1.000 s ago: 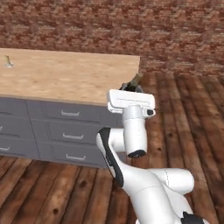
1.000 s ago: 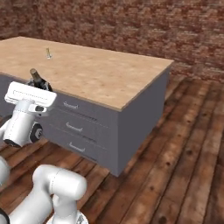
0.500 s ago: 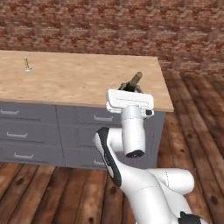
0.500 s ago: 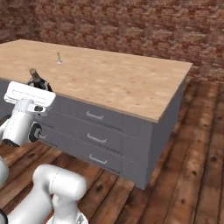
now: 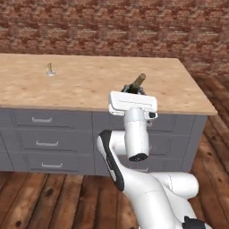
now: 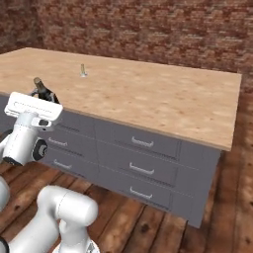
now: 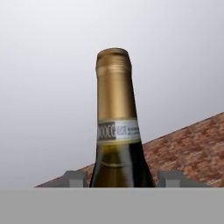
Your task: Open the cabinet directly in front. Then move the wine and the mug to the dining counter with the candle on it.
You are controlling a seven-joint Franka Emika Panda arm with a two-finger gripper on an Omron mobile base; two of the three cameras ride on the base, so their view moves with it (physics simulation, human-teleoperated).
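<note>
My gripper (image 5: 133,91) is shut on the wine (image 5: 138,82), a dark bottle with a tan foil neck that tilts up and away from the hand. It hangs just in front of the near edge of the dining counter (image 5: 89,87). From the right the gripper (image 6: 44,95) and the wine (image 6: 39,85) sit near the tan dining counter (image 6: 148,99). The hand view looks up the wine (image 7: 117,131), with a fingertip (image 7: 76,178) on either side of the bottle. The candle (image 5: 50,69) stands far back left on the top, also seen as the candle (image 6: 83,70). The cabinet and the mug are out of view.
Grey drawers (image 5: 42,138) with short handles run under the counter top, seen too as drawers (image 6: 141,163). A red-brown brick wall (image 5: 112,27) backs the counter. Wooden floor (image 6: 217,217) lies in front and past the counter's right end (image 5: 210,109).
The whole picture has shifted, so the base has moved along the counter, which now spans most of both views. The wine stays in the gripper, held the same way.
</note>
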